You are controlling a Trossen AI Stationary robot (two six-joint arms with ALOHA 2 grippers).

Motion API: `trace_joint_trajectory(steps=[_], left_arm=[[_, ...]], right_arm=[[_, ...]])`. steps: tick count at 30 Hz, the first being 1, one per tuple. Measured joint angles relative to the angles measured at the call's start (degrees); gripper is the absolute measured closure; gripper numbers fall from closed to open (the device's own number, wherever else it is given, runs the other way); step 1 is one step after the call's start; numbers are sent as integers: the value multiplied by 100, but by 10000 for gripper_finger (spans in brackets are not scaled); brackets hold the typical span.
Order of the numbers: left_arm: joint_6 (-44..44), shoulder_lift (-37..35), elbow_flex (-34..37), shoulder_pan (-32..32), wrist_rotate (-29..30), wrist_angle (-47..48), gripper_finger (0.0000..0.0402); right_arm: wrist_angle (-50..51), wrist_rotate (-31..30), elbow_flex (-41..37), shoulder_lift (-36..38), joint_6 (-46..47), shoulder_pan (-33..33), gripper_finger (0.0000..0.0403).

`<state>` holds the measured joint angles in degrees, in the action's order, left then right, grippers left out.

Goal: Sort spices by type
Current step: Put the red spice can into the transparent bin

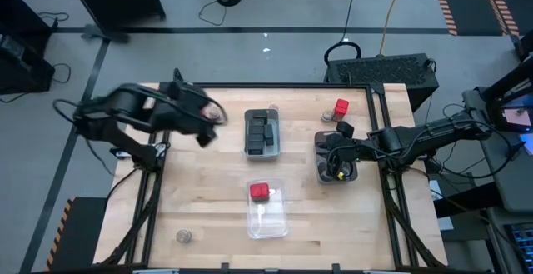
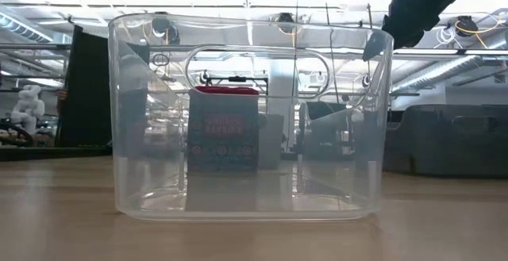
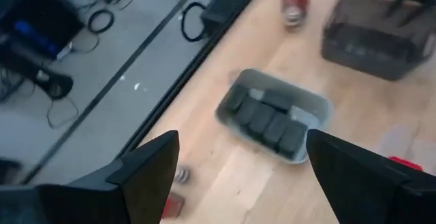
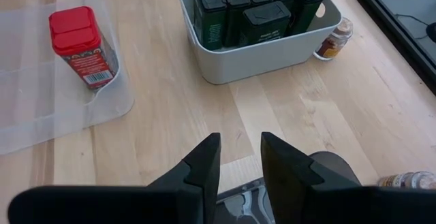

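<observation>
Sorting looks maybe halfway. The bench (image 1: 208, 216) has lots of bare wood along its left side and near edge, so room to move there is easy; the far-right corner is the crowded bit.

- Grey tray (image 1: 262, 132), mid-bench toward the far edge: a handful of dark blocks (image 4: 252, 6) packed in, looks basically done.
- Clear tray (image 1: 268, 211), toward the near edge: just one red block (image 1: 260, 192) standing in it.
- Smoky tray (image 1: 333, 159), by the right edge: can't tell what's in it, because the right gripper (image 4: 240, 142) hangs over it with fingers nearly together and nothing between them.

Left to do, I'd guess: a red block (image 1: 341, 107) and a jar loose near the far-right corner, a jar (image 4: 334, 40) right beside the grey tray, and another jar (image 1: 183, 236) by the near-left corner.

The left gripper (image 1: 204, 132) is up off the bench left of the grey tray — spread wide, empty.
</observation>
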<state>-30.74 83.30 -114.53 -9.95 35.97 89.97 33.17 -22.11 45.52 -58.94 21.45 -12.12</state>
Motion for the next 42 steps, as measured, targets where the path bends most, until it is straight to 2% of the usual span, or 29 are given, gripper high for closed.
trace_joint_trajectory(steps=[5, 8, 12, 15, 19, 22, 25, 30, 34, 42], left_arm=[[-663, -1150, 1513, 414, 260, 20, 75], [-1697, -1608, 2449, 878, 369, 20, 75], [-3062, -1799, 3503, 1659, 352, 3, 75], [-2626, -1802, 4133, 2467, 263, -168, 75], [-1537, -1665, 4864, 3625, -728, -1201, 75], [-848, -1576, 5214, 4417, -1371, -2117, 75], [-558, -1442, 5430, 5061, -1865, -2748, 75], [-647, -1135, 5646, 5868, -2025, -3120, 75], [-822, -765, 5690, 6112, -2419, -3260, 75], [-789, -64, 5690, 6106, -2742, -3394, 75]], right_arm=[[-24, 0, 0, 0, 13, 0, 314], [-60, 0, 0, 0, 13, 2, 314], [-217, 0, 0, 0, -13, 2, 314], [-298, 0, 0, 0, 18, 2, 314], [-306, 0, 0, 0, 126, 2, 314], [-304, 0, 0, 0, 178, 2, 314], [-304, 117, 0, 0, 188, 2, 314], [-299, 297, 0, 0, 188, 2, 314], [-297, 297, 0, 0, 163, 2, 314], [-295, 297, 0, 0, 125, 2, 314]])
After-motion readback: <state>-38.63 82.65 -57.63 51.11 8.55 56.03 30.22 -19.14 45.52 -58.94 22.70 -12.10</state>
